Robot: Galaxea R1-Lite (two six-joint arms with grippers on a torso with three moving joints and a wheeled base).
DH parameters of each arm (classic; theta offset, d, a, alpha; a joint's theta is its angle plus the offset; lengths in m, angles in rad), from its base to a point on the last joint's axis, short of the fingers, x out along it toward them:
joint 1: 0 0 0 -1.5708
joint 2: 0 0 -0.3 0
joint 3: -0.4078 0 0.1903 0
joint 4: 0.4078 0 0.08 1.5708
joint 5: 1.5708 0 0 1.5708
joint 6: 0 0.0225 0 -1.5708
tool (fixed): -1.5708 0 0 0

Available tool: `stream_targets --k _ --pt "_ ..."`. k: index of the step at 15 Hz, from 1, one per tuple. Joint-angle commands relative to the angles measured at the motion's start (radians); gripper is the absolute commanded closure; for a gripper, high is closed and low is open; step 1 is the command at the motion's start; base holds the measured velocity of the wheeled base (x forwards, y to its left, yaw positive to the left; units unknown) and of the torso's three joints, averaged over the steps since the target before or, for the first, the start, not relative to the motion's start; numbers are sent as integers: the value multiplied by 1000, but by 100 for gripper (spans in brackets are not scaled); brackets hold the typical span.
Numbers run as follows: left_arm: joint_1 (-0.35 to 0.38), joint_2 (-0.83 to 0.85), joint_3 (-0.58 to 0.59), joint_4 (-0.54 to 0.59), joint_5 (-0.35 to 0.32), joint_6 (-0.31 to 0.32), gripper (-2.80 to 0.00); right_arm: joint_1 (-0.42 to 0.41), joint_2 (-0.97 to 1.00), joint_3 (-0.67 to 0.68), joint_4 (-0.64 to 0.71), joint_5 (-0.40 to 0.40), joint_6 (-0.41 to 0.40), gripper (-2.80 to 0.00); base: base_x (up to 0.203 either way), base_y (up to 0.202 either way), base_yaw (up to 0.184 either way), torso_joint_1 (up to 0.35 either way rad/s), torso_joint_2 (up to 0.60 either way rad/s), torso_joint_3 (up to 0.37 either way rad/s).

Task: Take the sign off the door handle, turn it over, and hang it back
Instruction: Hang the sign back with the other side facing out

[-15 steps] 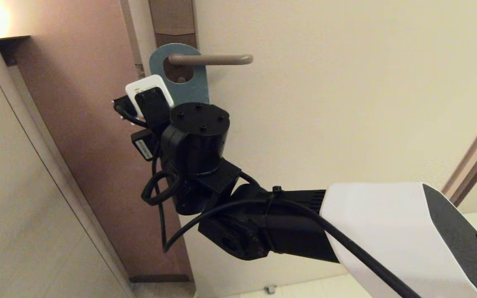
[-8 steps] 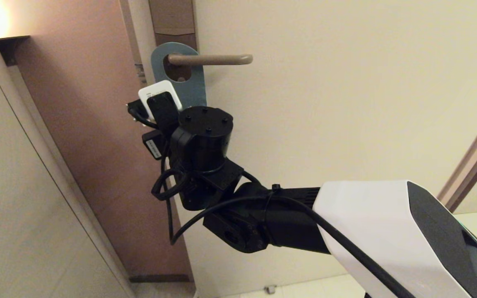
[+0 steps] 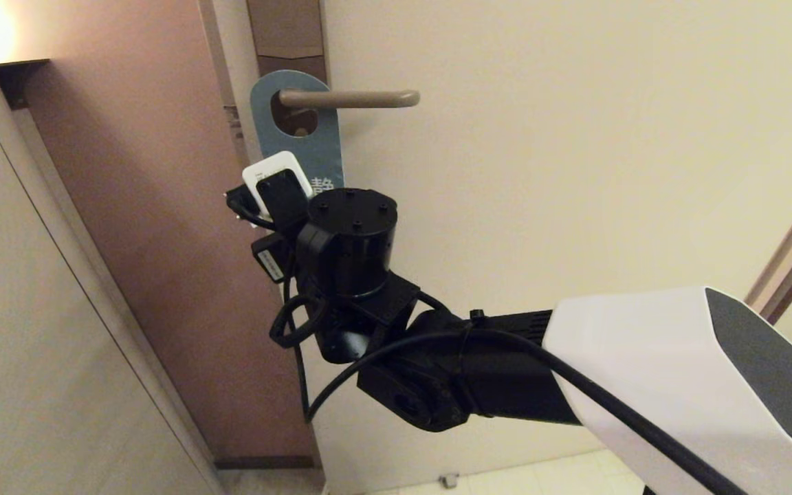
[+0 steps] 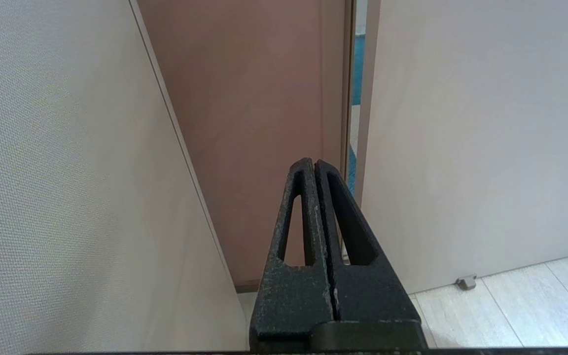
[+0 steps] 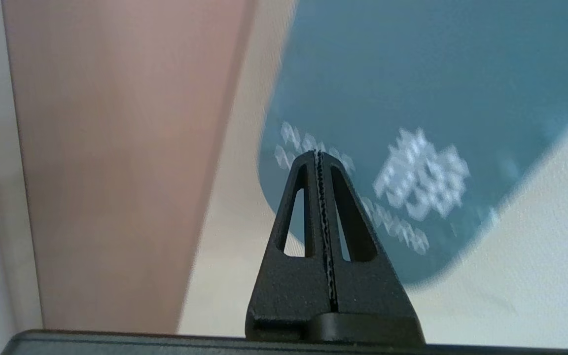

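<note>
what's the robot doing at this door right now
The right gripper is up at the lower part of the sign, fingers shut with nothing between them. The sign hangs on the door handle, blue side out. The left gripper is shut and parked low, away from the sign.

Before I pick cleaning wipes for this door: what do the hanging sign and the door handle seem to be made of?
The sign looks like thin card or stiff plastic, I can't tell which: flat, teal-blue with white print, matte, with a clean-cut oval hole. The door handle looks like metal in a matte bronze-grey finish: a slim smooth rod with only a soft sheen and no bright reflections.
</note>
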Motion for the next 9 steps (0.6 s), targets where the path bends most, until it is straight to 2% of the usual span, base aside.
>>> stream_targets --k 1,6,9 --pt "0 0 0 0 0 0 0 -2 -70 90 -4 -3 -1 0 0 0 0 0 0 0" --pt "0 0 0 0 0 0 0 -23 -239 359 -5 -1 3 0 0 0 0 0 0 0" --pt "0 0 0 0 0 0 0 -65 -346 542 -7 -1 2 0 0 0 0 0 0 0"
